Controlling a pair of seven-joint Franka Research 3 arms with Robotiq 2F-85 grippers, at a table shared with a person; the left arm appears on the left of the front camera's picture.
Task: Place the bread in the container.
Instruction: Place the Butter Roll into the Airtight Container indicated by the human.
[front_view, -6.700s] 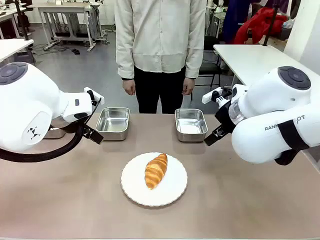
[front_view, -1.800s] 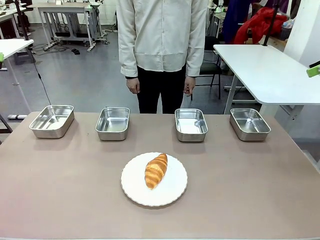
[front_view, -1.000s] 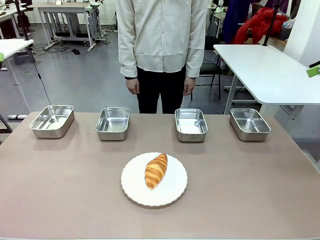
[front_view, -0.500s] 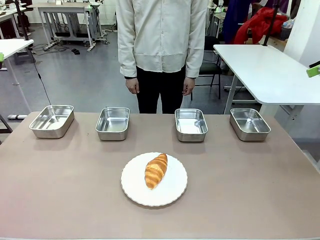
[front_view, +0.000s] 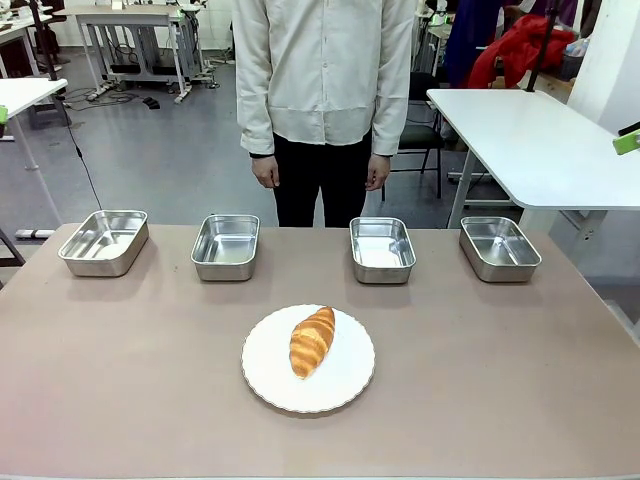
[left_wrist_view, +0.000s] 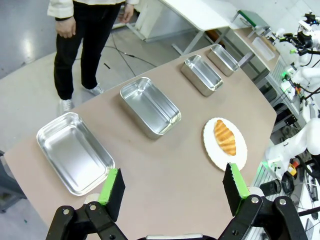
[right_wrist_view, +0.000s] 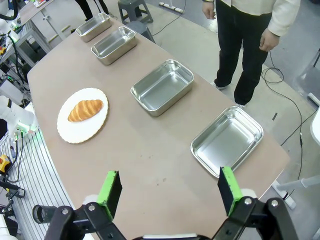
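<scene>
The small golden-brown, ridged bread roll (front_view: 312, 342) lies slantwise on a round white plate (front_view: 345, 388), near the middle of the tan table (front_view: 120, 390) and toward the robot's side. It is in none of the pans.

Beyond it, four shallow rectangular stainless-steel pans stand in a row along the far edge: the leftmost pan (front_view: 103, 241), the second pan (front_view: 226, 246), the third pan (front_view: 382, 249) and the rightmost pan (front_view: 500, 248). All four are empty and well apart from one another. The plate sits in line with the gap between the middle two.

Several seconds ago both white arms bulked in over the table's sides and hid the outer pans. They have since drawn back and up, and all four pans are in plain sight. Bread, plate and pans lie where they lay.

The left gripper (left_wrist_view: 173, 185) hangs high above the table's left end, jaws spread wide with nothing between them. The right gripper (right_wrist_view: 170, 190) hangs likewise over the right end, wide apart and empty.

A person in a cream shirt and dark trousers (front_view: 322, 100) stands at the far side, hands hanging down. Behind are grey floor and a white table (front_view: 520, 130). Bare tabletop lies all around the plate.
</scene>
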